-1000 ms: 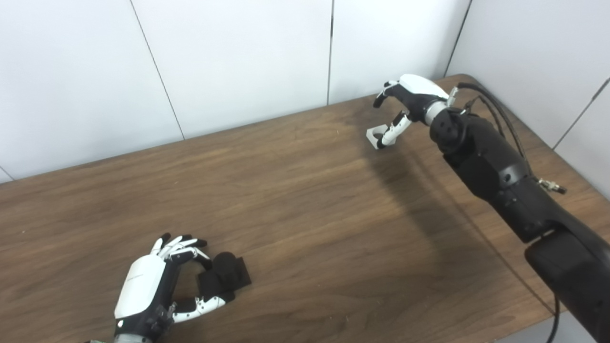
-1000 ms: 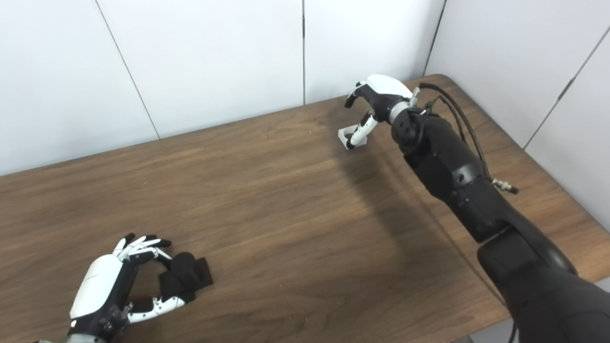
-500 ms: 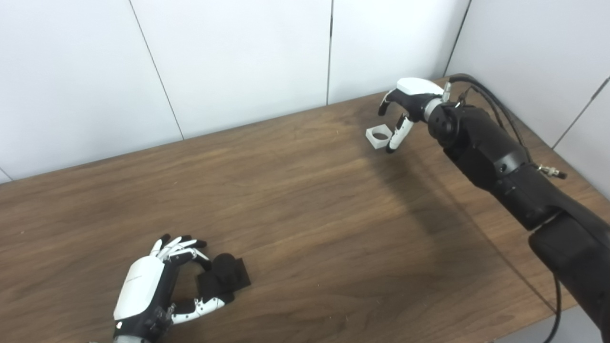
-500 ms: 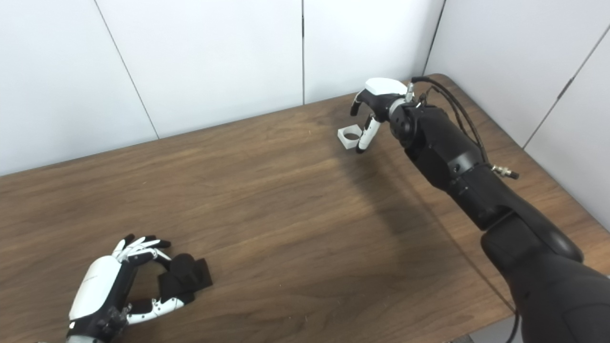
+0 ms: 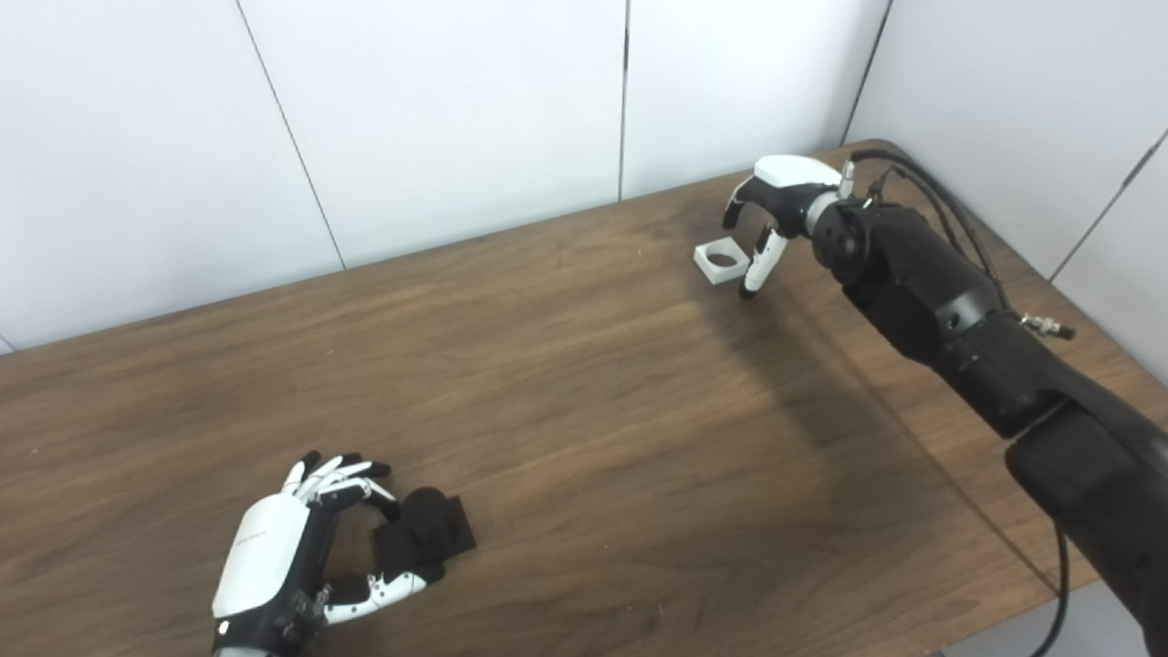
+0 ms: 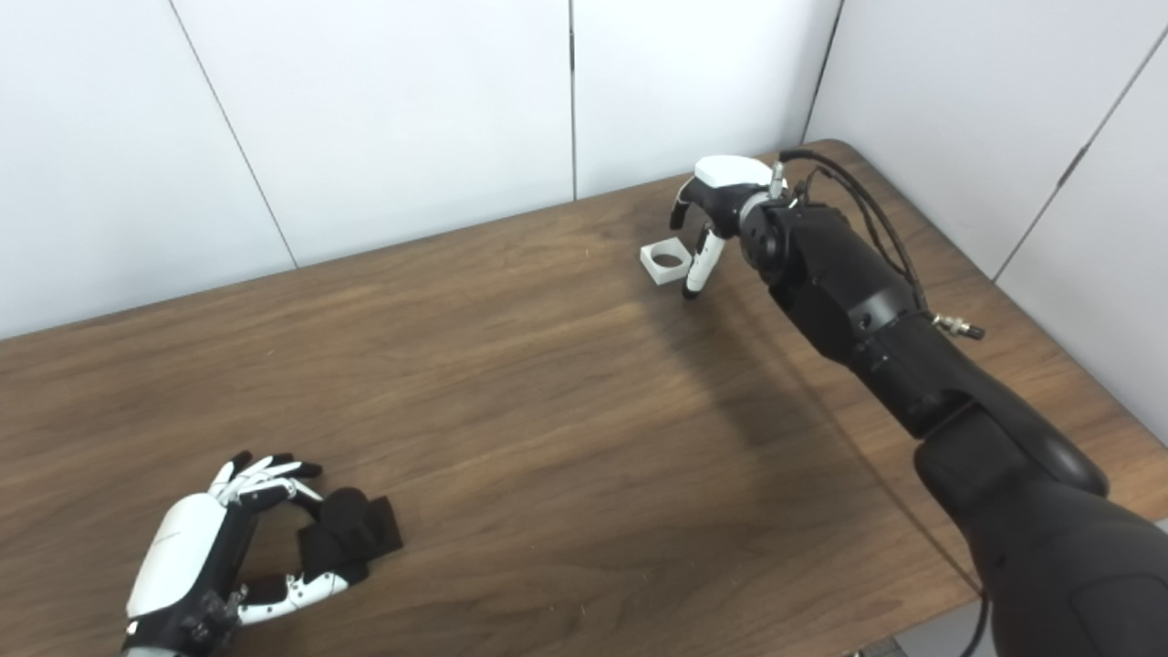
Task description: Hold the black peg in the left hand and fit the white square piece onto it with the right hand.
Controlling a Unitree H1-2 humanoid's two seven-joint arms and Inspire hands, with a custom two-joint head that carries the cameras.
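Reaching across the far end of your counter (image 5: 584, 383), your right hand (image 5: 771, 205) hangs curled over the white square piece (image 5: 721, 260), fingers apart and gripping nothing; the piece lies flat on the wood just beside the thumb, its round hole facing up. Near the front edge, your left hand (image 5: 292, 538) cups the black peg (image 5: 424, 529), which sits on the counter between fingers and thumb (whether the hand has truly closed on it, the views do not show).

The risk, by the look of it, lies at both ends. A small, light piece lying flat offers little to pinch, so fingertips coming down off-centre could nudge it along the smooth wood toward the wall rather than lift it. A loose hold on the peg could let it tilt when the piece is pressed on, jamming hole against post.

Dark wood-grain covers the counter, which carries nothing else in view; plain white wall panels close in behind and to the right.
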